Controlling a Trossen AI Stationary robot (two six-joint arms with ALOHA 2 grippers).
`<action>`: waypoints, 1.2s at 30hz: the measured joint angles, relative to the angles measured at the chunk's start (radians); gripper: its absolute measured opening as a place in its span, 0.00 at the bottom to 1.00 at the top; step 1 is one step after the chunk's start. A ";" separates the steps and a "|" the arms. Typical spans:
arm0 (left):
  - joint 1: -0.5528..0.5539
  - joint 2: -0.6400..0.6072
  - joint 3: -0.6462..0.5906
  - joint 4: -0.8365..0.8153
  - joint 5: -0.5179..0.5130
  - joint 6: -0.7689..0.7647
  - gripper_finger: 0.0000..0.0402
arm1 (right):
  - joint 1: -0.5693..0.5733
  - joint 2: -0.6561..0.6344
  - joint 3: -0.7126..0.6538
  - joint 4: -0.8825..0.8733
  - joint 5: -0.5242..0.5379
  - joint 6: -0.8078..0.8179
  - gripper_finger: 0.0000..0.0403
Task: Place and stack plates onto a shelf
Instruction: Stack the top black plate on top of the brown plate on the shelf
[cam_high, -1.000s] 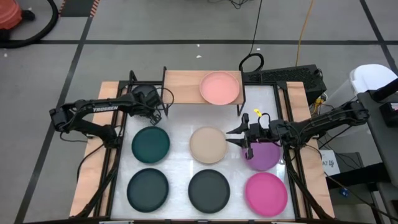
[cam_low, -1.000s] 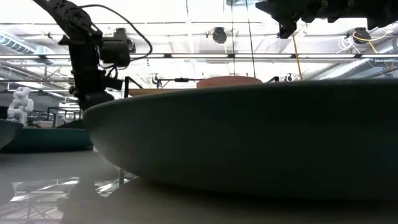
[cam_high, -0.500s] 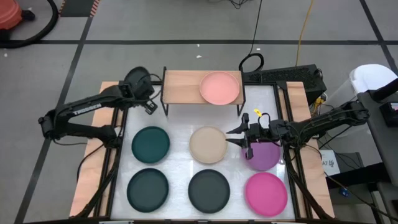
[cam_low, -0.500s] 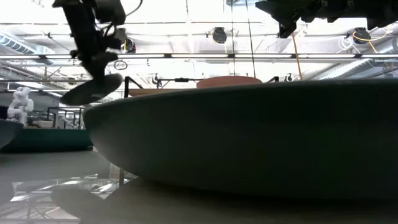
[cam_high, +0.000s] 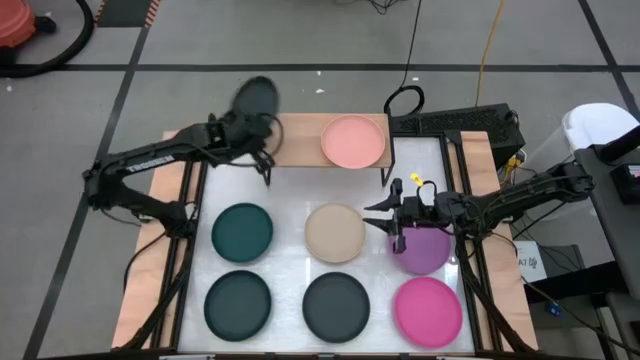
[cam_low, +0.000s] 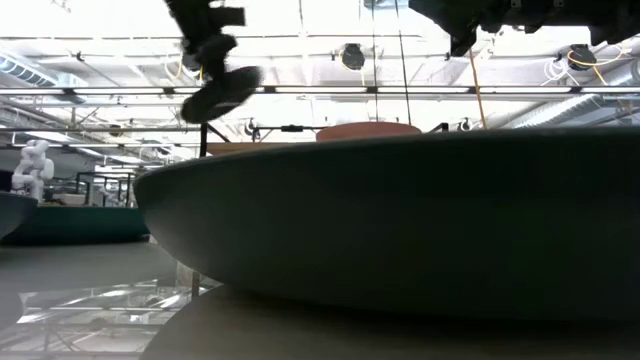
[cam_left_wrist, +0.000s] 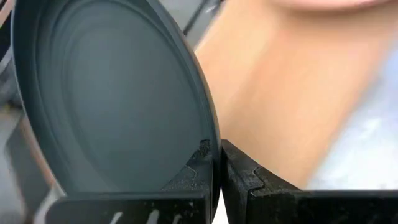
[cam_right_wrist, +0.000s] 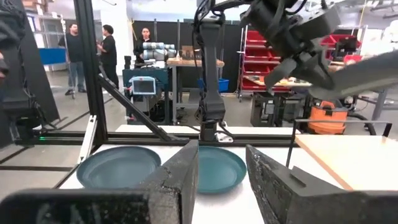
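Observation:
My left gripper (cam_high: 260, 120) is shut on a dark grey plate (cam_high: 257, 97), raised above the left end of the light-wood shelf (cam_high: 298, 140); the plate also shows tilted in the low view (cam_low: 222, 93). A pale pink plate (cam_high: 353, 141) lies flat on the shelf's right half. My right gripper (cam_high: 382, 220) is open and empty, hovering between the beige plate (cam_high: 335, 232) and the purple plate (cam_high: 427, 252). My left gripper pinches the dark grey plate's rim (cam_left_wrist: 210, 142) between its two fingers (cam_left_wrist: 239, 174), one on the inner face and one on the underside. The plate is lifted clear and tilted, extending beyond the fingertips above the shelf's left end.
On the white tabletop lie a teal plate (cam_high: 242, 230), two dark plates (cam_high: 238, 303) (cam_high: 336, 305) and a magenta plate (cam_high: 428, 310). The shelf's left half is bare board. People stand in the room beyond the table (cam_right_wrist: 109, 46).
My left gripper has risen from low beside the shelf, carrying the dark grey plate up over the shelf's left end. The plate is lifted clear and tilted. My right gripper has kept still.

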 joint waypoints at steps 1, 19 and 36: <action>-0.019 0.026 0.023 0.011 0.014 0.026 0.03 | 0.000 0.000 0.000 0.006 0.000 -0.007 0.29; -0.210 0.425 0.290 0.252 -0.025 0.537 0.03 | 0.016 -0.367 0.000 -0.171 -0.003 -0.096 0.29; -0.177 0.543 0.321 0.308 0.131 0.788 0.05 | 0.076 -0.387 0.000 -0.227 -0.004 -0.135 0.29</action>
